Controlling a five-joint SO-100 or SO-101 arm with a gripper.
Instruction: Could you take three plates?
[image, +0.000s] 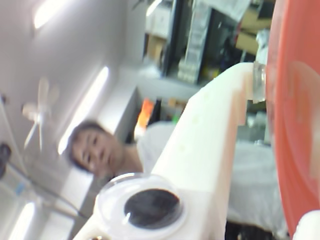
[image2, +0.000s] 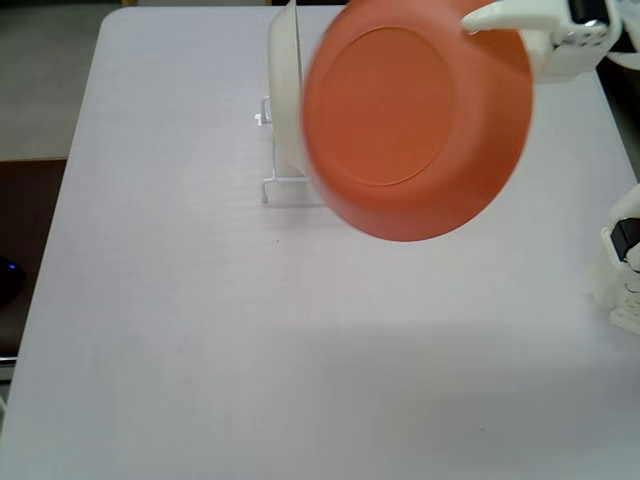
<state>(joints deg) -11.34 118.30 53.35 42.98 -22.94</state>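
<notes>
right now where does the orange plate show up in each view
Wrist view: the orange plate fills the right edge, seen edge-on and close, blurred, next to a white finger of the hand.
Fixed view: it hangs in the air at top centre, its underside facing the camera, held at its upper right rim, in front of a cream plate standing in a wire rack.
Shared landmark: the white hand pinching the plate's rim.

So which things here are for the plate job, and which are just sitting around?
For the job:
- orange plate, held up in the air, bottom facing the fixed view
- gripper, clamped on the plate's rim

Just there:
- cream-white plate, standing on edge behind the orange one
- wire rack holding it
- white table
</notes>
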